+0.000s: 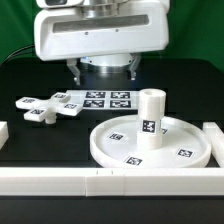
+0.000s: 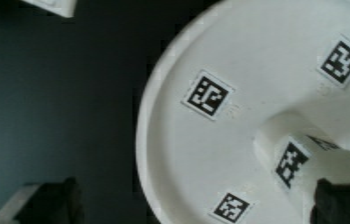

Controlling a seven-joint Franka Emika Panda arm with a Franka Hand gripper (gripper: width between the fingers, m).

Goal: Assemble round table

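Round disc (image 1: 185, 133) lies flat on black worktop (image 1: 50, 142), toward exterior view's right; thick cylinder (image 1: 150, 112) upright at its centre. Cross-shaped piece (image 1: 45, 107) lies apart, toward exterior view's left, beside marker board (image 1: 105, 100). End effector (image 1: 104, 74) hangs above board, fingers apart, empty.

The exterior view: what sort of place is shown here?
Most likely a robotics lab bench. A black table is fenced by white rails, a marker board lies on it, and a claw hangs open near a tagged white disc.
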